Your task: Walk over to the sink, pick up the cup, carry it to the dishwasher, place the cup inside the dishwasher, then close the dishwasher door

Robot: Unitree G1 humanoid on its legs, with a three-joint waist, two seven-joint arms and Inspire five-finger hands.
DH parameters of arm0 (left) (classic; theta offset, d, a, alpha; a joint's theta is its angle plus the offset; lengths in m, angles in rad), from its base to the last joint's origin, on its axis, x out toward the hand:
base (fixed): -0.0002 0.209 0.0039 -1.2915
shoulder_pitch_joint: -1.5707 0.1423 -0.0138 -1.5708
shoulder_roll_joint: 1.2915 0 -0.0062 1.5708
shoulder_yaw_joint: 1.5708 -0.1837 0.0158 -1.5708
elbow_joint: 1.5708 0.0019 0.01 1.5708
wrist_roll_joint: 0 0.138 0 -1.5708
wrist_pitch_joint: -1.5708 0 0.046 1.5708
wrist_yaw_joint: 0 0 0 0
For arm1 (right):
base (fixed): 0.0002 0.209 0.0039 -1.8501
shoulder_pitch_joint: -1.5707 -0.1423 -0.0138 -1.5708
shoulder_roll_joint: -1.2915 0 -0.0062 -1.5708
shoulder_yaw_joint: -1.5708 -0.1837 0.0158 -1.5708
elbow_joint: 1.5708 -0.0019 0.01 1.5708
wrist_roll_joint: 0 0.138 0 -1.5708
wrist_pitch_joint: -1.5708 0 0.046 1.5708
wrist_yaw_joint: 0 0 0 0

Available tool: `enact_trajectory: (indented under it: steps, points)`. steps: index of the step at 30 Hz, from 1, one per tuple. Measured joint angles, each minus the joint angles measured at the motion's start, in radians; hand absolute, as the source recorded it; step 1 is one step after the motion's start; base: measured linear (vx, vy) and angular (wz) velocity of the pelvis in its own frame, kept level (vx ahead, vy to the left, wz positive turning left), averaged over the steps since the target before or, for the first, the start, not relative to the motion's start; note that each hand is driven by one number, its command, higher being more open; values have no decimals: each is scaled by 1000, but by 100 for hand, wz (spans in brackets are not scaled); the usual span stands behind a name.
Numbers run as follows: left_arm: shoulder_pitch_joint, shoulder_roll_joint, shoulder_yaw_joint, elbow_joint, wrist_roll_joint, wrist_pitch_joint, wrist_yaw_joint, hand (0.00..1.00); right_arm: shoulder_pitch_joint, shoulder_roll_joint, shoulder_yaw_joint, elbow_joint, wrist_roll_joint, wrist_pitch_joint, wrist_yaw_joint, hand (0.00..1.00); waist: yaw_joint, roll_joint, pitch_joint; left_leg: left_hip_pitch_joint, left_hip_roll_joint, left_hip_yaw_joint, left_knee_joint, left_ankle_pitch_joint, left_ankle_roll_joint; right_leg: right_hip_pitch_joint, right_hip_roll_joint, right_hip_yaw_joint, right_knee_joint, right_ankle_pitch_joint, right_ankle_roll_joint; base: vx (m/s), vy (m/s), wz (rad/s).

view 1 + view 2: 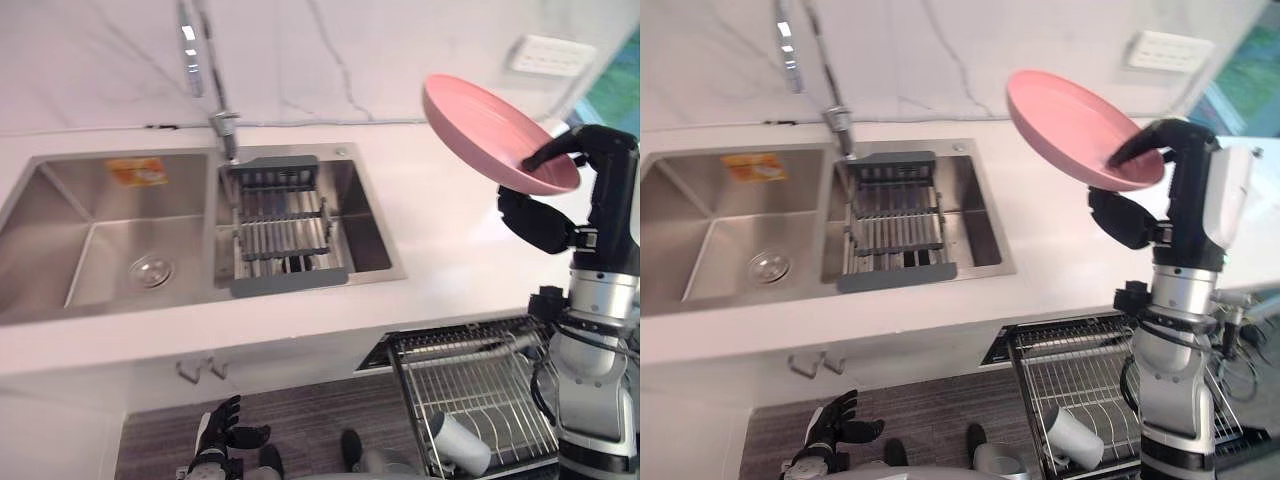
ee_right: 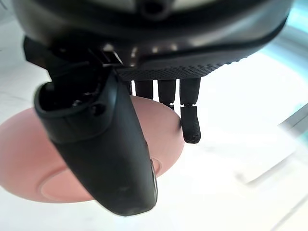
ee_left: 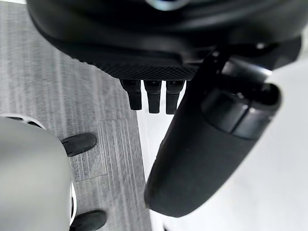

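A shallow pink plate (image 1: 490, 125) hangs tilted above the white counter to the right of the sink. My right hand (image 1: 608, 150) is shut on its near rim, fingers on the inside and thumb beneath; the right wrist view shows the plate (image 2: 29, 159) behind the thumb. No cup is in either hand. A pale cup (image 1: 462, 443) lies on its side in the pulled-out dishwasher rack (image 1: 480, 375) below the counter at the right. My left hand (image 1: 218, 432) is low near the floor with relaxed fingers, holding nothing.
A double steel sink (image 1: 60, 200) is set in the counter, with a grey draining rack (image 1: 285, 225) in its right basin and a tall faucet (image 1: 215, 110) behind. A white wall socket (image 1: 550, 55) is at the back right. Dark wood floor lies below.
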Motion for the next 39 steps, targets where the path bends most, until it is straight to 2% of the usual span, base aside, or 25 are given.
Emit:
enact_trajectory:
  steps: [3, 6, 11, 13, 18, 22, 25, 28, 32, 36, 37, 39]
  points:
    - [1, -6, -16, 8, 1, 0, -1, 90, 52, 21, -28, 15, 0, 19, -9, 30, -33, 13, 8, -7, 6, 75, 65, -55, 3, -25, 11, 89, 17, 7, 11, 19, 48, -91]
    - [-4, -24, -23, 8, 2, -3, -2, 90, 87, 42, -39, 52, -1, 44, -11, 30, -55, 40, 24, -24, 8, 126, 125, -101, 10, -58, 17, 165, 33, 16, 25, -4, 54, -81]
    - [-16, -66, -16, -6, 1, -7, -1, 90, 174, 96, -8, 78, -7, 94, -6, 30, -52, 100, 62, -61, 31, 233, 228, -175, 19, -119, 33, 235, 79, 18, 40, -30, 46, -58]
    - [-20, -79, -16, -12, 1, -9, -1, 90, 196, 107, 21, 80, -7, 98, -2, 30, -50, 112, 72, -81, 44, 261, 267, -197, 17, -143, 42, 254, 100, 14, 44, -49, 18, -42]
    - [-50, -109, -18, -41, 1, -21, 0, 90, 202, 110, 51, 88, -9, 106, 6, 30, -35, 116, 111, -132, 75, 296, 353, -243, 8, -201, 55, 263, 148, 2, 35, -57, 17, -22]
    - [-102, -155, -26, -46, 1, -29, 0, 90, 137, 108, 45, 172, -15, 127, -22, 30, -3, 119, 167, -199, 115, 322, 449, -287, 11, -270, 53, 226, 182, 7, 34, -26, 49, -21]
    - [-130, -166, -28, -46, 0, -33, 1, 90, 78, 104, -1, 272, -13, 156, -51, 30, 9, 129, 202, -236, 124, 327, 473, -294, 15, -304, 53, 224, 189, 12, 41, 45, 40, -2]
    - [-160, -166, -28, -46, -2, -37, 9, 90, -5, 82, -43, 357, -3, 202, -72, 30, 11, 148, 244, -268, 143, 373, 498, -290, 24, -345, 52, 225, 202, 21, 56, 87, 25, 0]
    - [-184, -165, -28, -48, -3, -39, 23, 90, -100, 52, -52, 458, 28, 214, -92, 30, 16, 160, 276, -289, 152, 401, 508, -288, 27, -374, 55, 232, 202, 23, 60, 75, 5, -9]
    - [-203, -162, -28, -49, -4, -39, 25, 90, -162, 48, -61, 550, 45, 219, -96, 30, 25, 161, 282, -312, 155, 405, 512, -287, 27, -398, 57, 235, 200, 24, 61, 55, -5, -5]
    - [-207, -162, -28, -51, -4, -39, 26, 90, -177, 48, -61, 579, 54, 224, -96, 90, 28, 161, 286, -314, 155, 407, 513, -287, 27, -400, 57, 236, 200, 24, 61, 58, -4, -6]
    - [-216, -162, -28, -53, -5, -40, 28, 90, -209, 47, -61, 631, 80, 229, -96, 90, 32, 161, 296, -315, 155, 410, 515, -287, 27, -403, 57, 238, 200, 25, 63, 46, 2, -5]
